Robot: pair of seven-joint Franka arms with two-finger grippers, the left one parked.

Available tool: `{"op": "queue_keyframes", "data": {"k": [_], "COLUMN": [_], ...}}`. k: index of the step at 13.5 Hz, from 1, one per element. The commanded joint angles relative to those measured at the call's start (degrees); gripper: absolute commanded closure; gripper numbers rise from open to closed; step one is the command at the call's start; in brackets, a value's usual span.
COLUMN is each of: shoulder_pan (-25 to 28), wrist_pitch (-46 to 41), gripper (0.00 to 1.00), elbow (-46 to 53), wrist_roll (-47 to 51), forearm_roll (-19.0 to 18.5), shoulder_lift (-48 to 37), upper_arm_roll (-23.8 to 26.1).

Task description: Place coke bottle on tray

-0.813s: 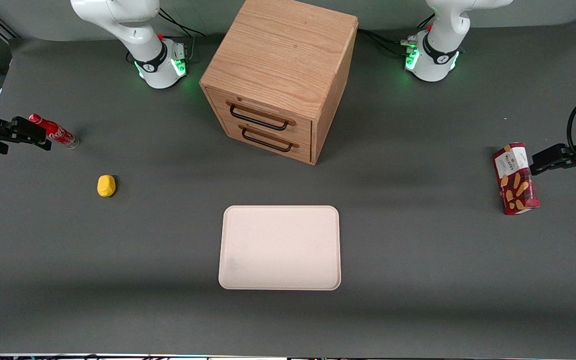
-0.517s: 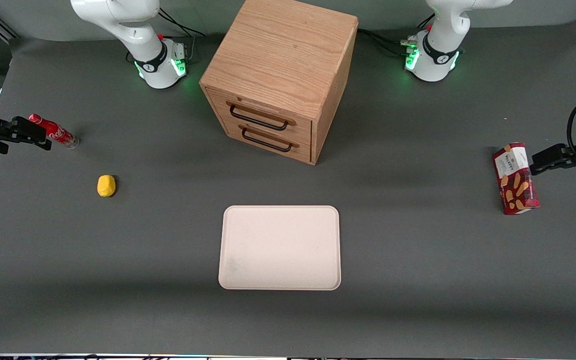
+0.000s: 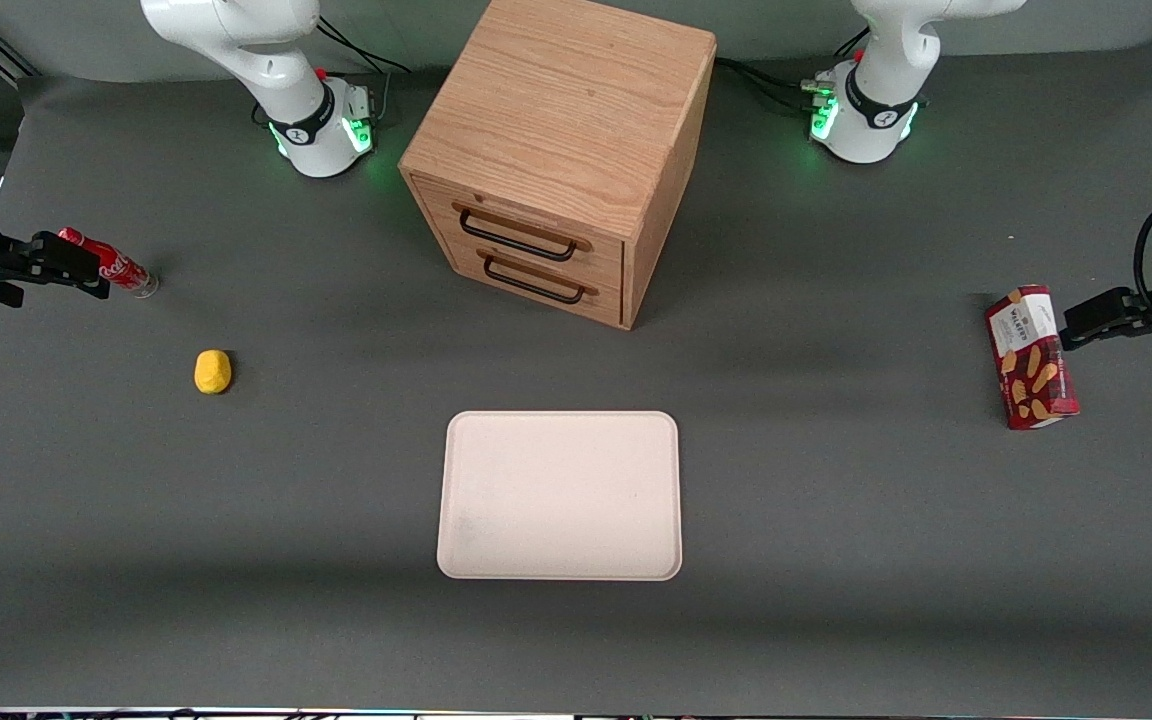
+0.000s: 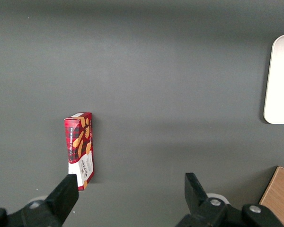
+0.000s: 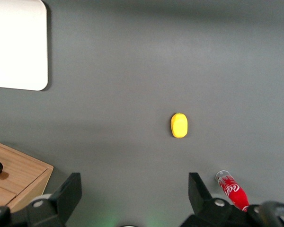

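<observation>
Gripper (image 3: 86, 278) hangs above table at working arm's end, fingers (image 5: 202, 193) spread wide, gripping nothing. Coke bottle (image 3: 111, 267) lies on its side on table, partly under gripper, clear base toward 4 o'clock in front view. Yellow lump (image 3: 213, 371) nearer front camera. Tray (image 3: 561, 495) mid-table, well apart, bare, in front of wooden drawer cabinet (image 3: 561, 150).

On the desk (image 3: 836, 560), the coke bottle (image 3: 116, 268) is partly covered by the tool (image 3: 86, 275) in the front view, so its neck is partly hidden. In the right wrist view the tool hides the bottle's cap end, and the picture's edge cuts off much of the tray (image 5: 16, 45) and most of the wooden cabinet (image 5: 14, 182). The print on the snack box (image 3: 1031, 358) is too small to read.
</observation>
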Motion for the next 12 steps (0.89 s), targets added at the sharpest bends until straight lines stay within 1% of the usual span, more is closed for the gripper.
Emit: {"op": "queue_keyframes", "data": {"k": [1, 4, 7, 9, 11, 12], "shoulder_pan": [0.03, -0.93, -1.73, -4.62, -7.17, -7.79], "wrist_pitch": [-2.01, -1.84, -1.31, -1.22, -0.52, -0.26], "gripper": [0.00, 0.00, 0.00, 0.00, 0.00, 0.00], "elbow": [1.19, -0.39, -5.48, -7.94, -10.84, -11.99], "wrist_roll": [1.04, 0.43, -0.46, -0.63, -3.25, -5.88], "forearm_roll": [0.57, 0.40, 0.31, -0.04, -1.70, -2.93], "shoulder_lift": [0.61, -0.88, -5.97, -8.78, -11.86, -12.92], "upper_arm_roll": [-0.09, -2.46, -4.57, -4.58, -4.75, -6.23]}}
